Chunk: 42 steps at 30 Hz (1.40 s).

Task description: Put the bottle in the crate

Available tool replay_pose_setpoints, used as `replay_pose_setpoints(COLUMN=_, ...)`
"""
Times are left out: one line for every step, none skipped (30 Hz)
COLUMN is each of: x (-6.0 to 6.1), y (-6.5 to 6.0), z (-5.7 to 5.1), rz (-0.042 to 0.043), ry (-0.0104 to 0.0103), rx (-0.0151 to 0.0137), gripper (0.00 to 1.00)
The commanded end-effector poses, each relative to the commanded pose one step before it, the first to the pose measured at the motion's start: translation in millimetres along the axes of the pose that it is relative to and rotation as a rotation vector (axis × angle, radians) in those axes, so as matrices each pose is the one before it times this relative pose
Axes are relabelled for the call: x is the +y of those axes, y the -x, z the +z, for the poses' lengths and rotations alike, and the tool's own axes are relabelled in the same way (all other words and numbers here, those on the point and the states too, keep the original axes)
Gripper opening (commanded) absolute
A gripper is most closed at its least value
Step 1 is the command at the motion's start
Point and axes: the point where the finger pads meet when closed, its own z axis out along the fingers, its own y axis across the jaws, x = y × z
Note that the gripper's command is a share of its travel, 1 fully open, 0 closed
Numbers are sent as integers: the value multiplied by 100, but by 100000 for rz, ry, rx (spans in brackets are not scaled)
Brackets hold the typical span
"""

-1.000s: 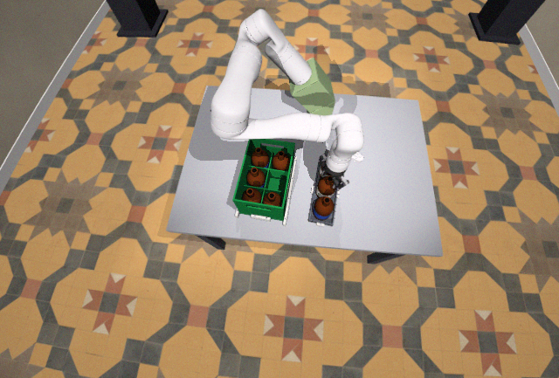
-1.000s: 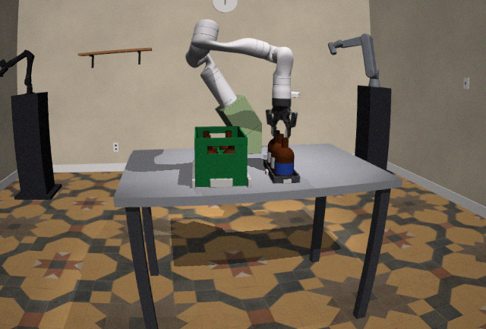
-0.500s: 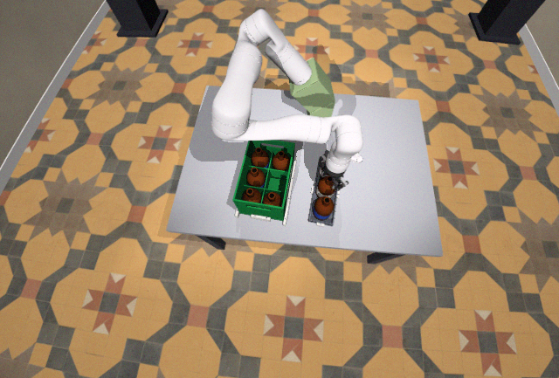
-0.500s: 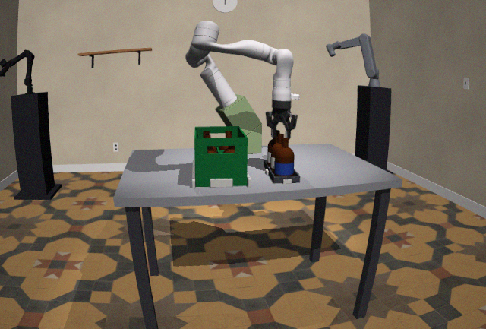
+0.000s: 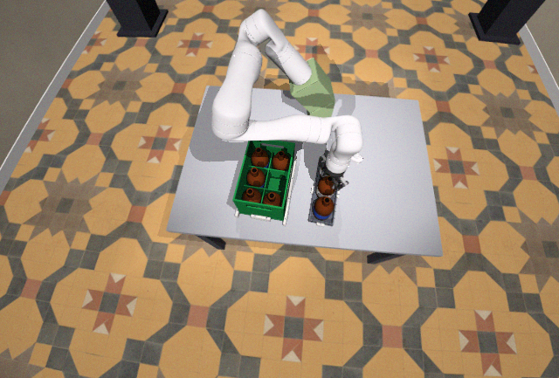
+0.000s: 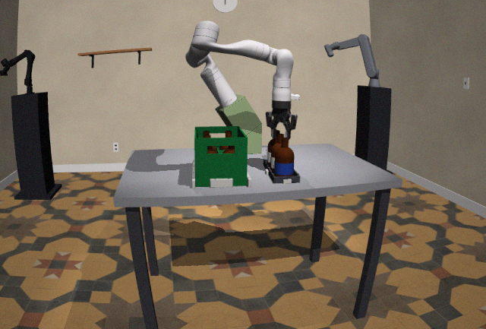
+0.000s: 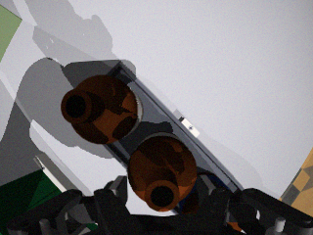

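The green crate (image 5: 266, 179) stands on the table with several brown bottles in it; its empty slot (image 5: 275, 181) is the middle one on the right side. The dark tray (image 5: 322, 221) lies to the crate's right with brown bottles standing in a row (image 6: 283, 156). My gripper (image 6: 280, 134) points straight down over the tray and is open. In the wrist view its fingers stand on either side of the neck of one bottle (image 7: 162, 170), without closing on it. Another bottle (image 7: 98, 108) stands at the tray's end.
The arm's green base block (image 5: 314, 87) stands at the table's back edge behind the crate. The crate (image 6: 220, 156) is about a hand's width left of the tray (image 6: 282, 178). Black pillars stand off the table on both sides.
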Motion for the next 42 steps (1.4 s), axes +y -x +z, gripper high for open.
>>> replay_pose_setpoints(x=306, y=82, z=119, rz=1126, ry=716, rx=78, gripper=64)
replay_pose_setpoints(x=0, y=0, z=0, rz=0, ry=0, rx=0, gripper=64)
replay_pose_setpoints(x=0, y=0, z=0, rz=0, ry=0, rx=0, gripper=64)
replay_pose_setpoints(x=0, y=0, z=0, rz=0, ry=0, rx=0, gripper=64)
replay_pose_setpoints(x=0, y=0, z=0, rz=0, ry=0, rx=0, gripper=64)
replay_pose_setpoints(x=0, y=0, z=0, rz=0, ry=0, rx=0, gripper=64)
replay_pose_setpoints(x=0, y=0, z=0, rz=0, ry=0, rx=0, gripper=64)
replay_pose_setpoints(x=0, y=0, z=0, rz=0, ry=0, rx=0, gripper=64)
replay_pose_setpoints(x=0, y=0, z=0, rz=0, ry=0, rx=0, gripper=64)
replay_pose_setpoints(x=0, y=0, z=0, rz=0, ry=0, rx=0, gripper=64)
replay_pose_setpoints(x=0, y=0, z=0, rz=0, ry=0, rx=0, gripper=64)
replay_pose_setpoints(x=0, y=0, z=0, rz=0, ry=0, rx=0, gripper=64)
replay_pose_setpoints(x=0, y=0, z=0, rz=0, ry=0, rx=0, gripper=64)
replay_pose_setpoints(x=0, y=0, z=0, rz=0, ry=0, rx=0, gripper=64)
replay_pose_setpoints(x=0, y=0, z=0, rz=0, ry=0, rx=0, gripper=64)
replay_pose_setpoints(x=0, y=0, z=0, rz=0, ry=0, rx=0, gripper=64)
replay_pose_setpoints(x=0, y=0, z=0, rz=0, ry=0, rx=0, gripper=64)
replay_pose_setpoints(x=0, y=0, z=0, rz=0, ry=0, rx=0, gripper=64)
replay_pose_setpoints(x=0, y=0, z=0, rz=0, ry=0, rx=0, gripper=64)
replay_pose_setpoints(x=0, y=0, z=0, rz=0, ry=0, rx=0, gripper=64)
replay_pose_setpoints(x=0, y=0, z=0, rz=0, ry=0, rx=0, gripper=64)
replay_pose_setpoints(x=0, y=0, z=0, rz=0, ry=0, rx=0, gripper=64)
replay_pose_setpoints(x=0, y=0, z=0, rz=0, ry=0, rx=0, gripper=64)
replay_pose_setpoints(x=0, y=0, z=0, rz=0, ry=0, rx=0, gripper=0)
replay_pose_setpoints(x=0, y=0, z=0, rz=0, ry=0, rx=0, gripper=0)
replay_pose_setpoints(x=0, y=0, z=0, rz=0, ry=0, rx=0, gripper=0)
replay_pose_setpoints(x=0, y=0, z=0, rz=0, ry=0, rx=0, gripper=0)
replay_pose_setpoints(x=0, y=0, z=0, rz=0, ry=0, rx=0, gripper=0)
replay_pose_setpoints(x=0, y=0, z=0, rz=0, ry=0, rx=0, gripper=0)
replay_pose_setpoints(x=0, y=0, z=0, rz=0, ry=0, rx=0, gripper=0)
replay_pose_setpoints(x=0, y=0, z=0, rz=0, ry=0, rx=0, gripper=0)
replay_pose_setpoints(x=0, y=0, z=0, rz=0, ry=0, rx=0, gripper=0)
replay_pose_setpoints(x=0, y=0, z=0, rz=0, ry=0, rx=0, gripper=0)
replay_pose_setpoints(x=0, y=0, z=0, rz=0, ry=0, rx=0, gripper=0)
replay_pose_setpoints(x=0, y=0, z=0, rz=0, ry=0, rx=0, gripper=0)
replay_pose_setpoints(x=0, y=0, z=0, rz=0, ry=0, rx=0, gripper=0)
replay_pose_setpoints(x=0, y=0, z=0, rz=0, ry=0, rx=0, gripper=0)
replay_pose_setpoints(x=0, y=0, z=0, rz=0, ry=0, rx=0, gripper=0)
replay_pose_setpoints(x=0, y=0, z=0, rz=0, ry=0, rx=0, gripper=0)
replay_pose_setpoints(x=0, y=0, z=0, rz=0, ry=0, rx=0, gripper=0)
replay_pose_setpoints(x=0, y=0, z=0, rz=0, ry=0, rx=0, gripper=0)
replay_pose_setpoints(x=0, y=0, z=0, rz=0, ry=0, rx=0, gripper=0)
